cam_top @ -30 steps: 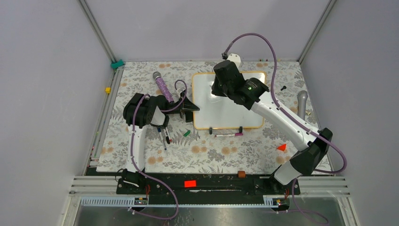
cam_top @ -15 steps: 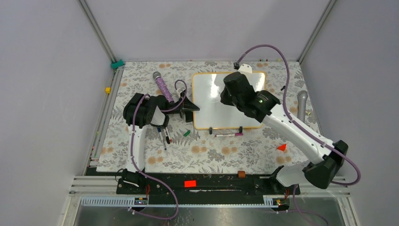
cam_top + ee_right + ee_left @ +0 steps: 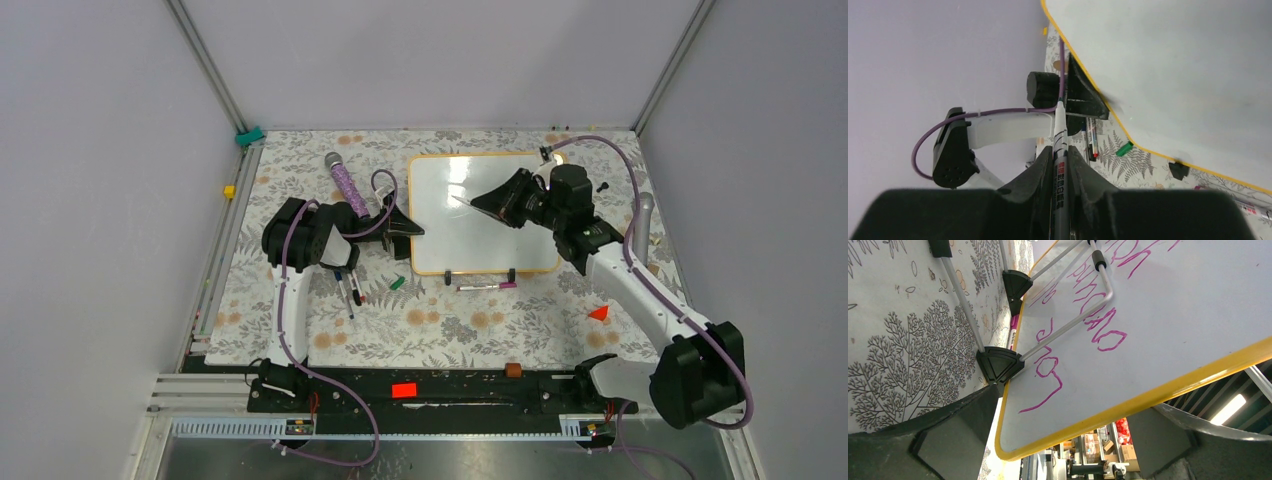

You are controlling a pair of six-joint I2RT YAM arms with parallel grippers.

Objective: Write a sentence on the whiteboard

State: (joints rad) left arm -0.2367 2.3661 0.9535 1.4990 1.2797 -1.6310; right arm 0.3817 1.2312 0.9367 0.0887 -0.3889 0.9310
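— What sort of room is it?
— Pale lilac walls, metal posts in the corners, and a surface (image 3: 450, 330) under a grey floral cloth.
— Where's the whiteboard?
— The whiteboard (image 3: 470, 245) stands propped at the far middle on two black feet. A purple microphone (image 3: 345, 182) lies to its left, with loose pens (image 3: 350, 290) nearer.
— And the arms?
— The left fingers (image 3: 405, 228) are spread wide, straddling the board's left edge. The right fingers (image 3: 497, 200) pinch a marker (image 3: 1060, 125) over the board's face. I cannot tell whether its tip touches.
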